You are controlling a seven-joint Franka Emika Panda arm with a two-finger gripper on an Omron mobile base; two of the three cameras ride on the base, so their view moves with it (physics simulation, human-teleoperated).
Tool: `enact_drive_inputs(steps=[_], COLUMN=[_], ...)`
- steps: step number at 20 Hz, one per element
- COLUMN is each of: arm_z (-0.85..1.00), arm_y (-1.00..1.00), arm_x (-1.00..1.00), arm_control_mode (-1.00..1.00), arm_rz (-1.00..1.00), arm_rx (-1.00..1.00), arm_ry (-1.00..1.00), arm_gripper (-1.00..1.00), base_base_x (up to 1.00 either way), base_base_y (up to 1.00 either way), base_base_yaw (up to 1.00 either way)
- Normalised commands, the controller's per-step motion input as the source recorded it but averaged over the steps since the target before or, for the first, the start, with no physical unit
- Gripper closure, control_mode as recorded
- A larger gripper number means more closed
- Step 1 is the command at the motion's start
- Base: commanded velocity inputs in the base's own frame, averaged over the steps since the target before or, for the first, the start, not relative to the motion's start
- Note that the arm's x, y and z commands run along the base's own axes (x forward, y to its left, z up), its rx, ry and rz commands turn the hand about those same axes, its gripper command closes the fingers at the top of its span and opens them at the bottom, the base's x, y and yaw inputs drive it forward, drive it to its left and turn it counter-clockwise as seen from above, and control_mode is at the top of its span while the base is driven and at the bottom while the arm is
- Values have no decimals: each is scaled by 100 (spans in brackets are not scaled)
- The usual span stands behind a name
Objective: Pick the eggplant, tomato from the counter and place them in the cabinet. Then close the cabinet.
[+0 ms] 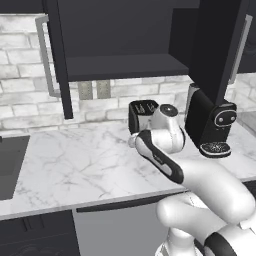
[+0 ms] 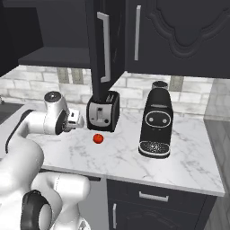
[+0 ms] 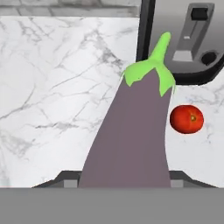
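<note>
Filling the lower centre of the hand view, the eggplant (image 3: 131, 135) sits clamped in the gripper (image 3: 124, 177); it looks light, firm and smooth-skinned, so a hold across its thick middle seems safest. The tomato (image 2: 98, 139) lies on the surface (image 2: 188, 157) before the toaster (image 2: 103, 111), centre-left in the right base view, where the arm is folded low at the left, its hand pointing down toward the counter.
</note>
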Motion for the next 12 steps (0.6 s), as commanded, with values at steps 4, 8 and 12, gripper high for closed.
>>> enact_drive_inputs(steps=[4,8,12], arm_z=[100,100,100], arm_y=[0,0,6], arm_x=[19,29,31], arm_control_mode=[-100,-100,-100], arm_rz=[0,-1,-4], arm_rx=[6,4,0], arm_ry=[-14,-10,-10], arm_gripper=[100,100,100], base_base_x=[0,0,0], base_base_y=[0,0,0], base_base_yaw=[0,0,0])
